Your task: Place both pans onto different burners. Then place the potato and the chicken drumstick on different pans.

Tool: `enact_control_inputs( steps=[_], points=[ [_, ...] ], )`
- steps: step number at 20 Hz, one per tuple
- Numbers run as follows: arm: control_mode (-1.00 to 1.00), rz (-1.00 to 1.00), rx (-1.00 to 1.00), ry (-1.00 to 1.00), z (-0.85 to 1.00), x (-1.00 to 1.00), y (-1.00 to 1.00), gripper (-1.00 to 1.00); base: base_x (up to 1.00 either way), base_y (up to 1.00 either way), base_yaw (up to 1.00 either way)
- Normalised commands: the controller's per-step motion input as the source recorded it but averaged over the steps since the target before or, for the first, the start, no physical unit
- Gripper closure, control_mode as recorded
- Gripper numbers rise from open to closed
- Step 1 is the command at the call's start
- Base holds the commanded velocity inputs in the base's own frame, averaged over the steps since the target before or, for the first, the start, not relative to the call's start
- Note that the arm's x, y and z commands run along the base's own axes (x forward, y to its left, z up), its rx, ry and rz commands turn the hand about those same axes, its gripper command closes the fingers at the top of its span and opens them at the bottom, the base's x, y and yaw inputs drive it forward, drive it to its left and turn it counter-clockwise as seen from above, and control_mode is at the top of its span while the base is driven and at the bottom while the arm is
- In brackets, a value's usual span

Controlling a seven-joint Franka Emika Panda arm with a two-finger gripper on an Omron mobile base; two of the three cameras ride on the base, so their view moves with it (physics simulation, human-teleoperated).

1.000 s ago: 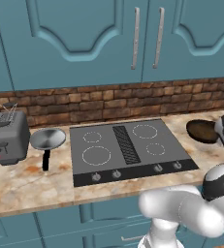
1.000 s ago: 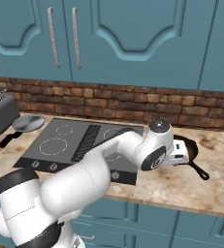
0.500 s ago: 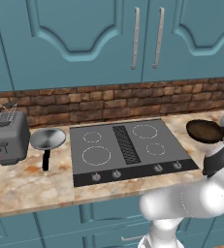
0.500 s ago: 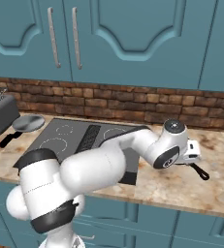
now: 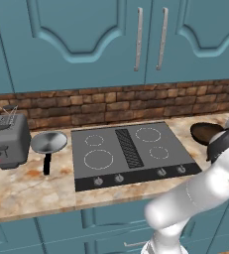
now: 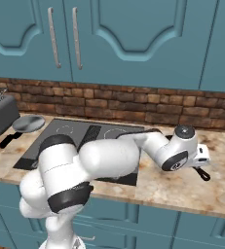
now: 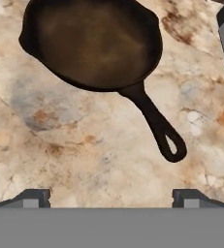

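The gripper (image 7: 111,196) is held wide open and empty above the marble counter (image 7: 84,145), its two tips set well apart, probably so that the black handle (image 7: 154,123) of the dark pan (image 7: 91,41) can be taken between them. The handle lies just beyond the tips, and nothing is touched yet. Seen from the right base view, the arm is stretched far to the right of the cooktop (image 6: 65,141), with the hand (image 6: 201,156) lowered over the counter at that pan's handle. The dark pan (image 5: 205,133) rests on the counter right of the cooktop, not on a burner (image 5: 98,159). The silver pan (image 5: 48,143) is placed at the other side, between cooktop and toaster (image 5: 8,141), so both pans are judged still to be moved.
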Motion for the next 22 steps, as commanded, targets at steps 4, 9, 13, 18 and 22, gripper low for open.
enact_control_inputs(
  steps=[4,9,13,18,22],
  points=[
    [-1.0,0.0,0.0,0.0,-0.27,0.16,-0.28,-1.0,0.0,0.0,0.0],
    [-1.0,0.0,0.0,0.0,-0.17,0.2,-0.27,-1.0,0.0,0.0,0.0],
    [-1.0,0.0,0.0,0.0,-0.08,0.26,-0.26,-1.0,0.0,0.0,0.0],
    [-1.0,0.0,0.01,0.0,-0.19,0.32,-0.17,-1.0,0.0,0.0,0.0],
    [-1.0,0.0,0.0,0.01,-0.29,0.28,-0.13,-1.0,0.0,0.0,0.0]
  ],
)
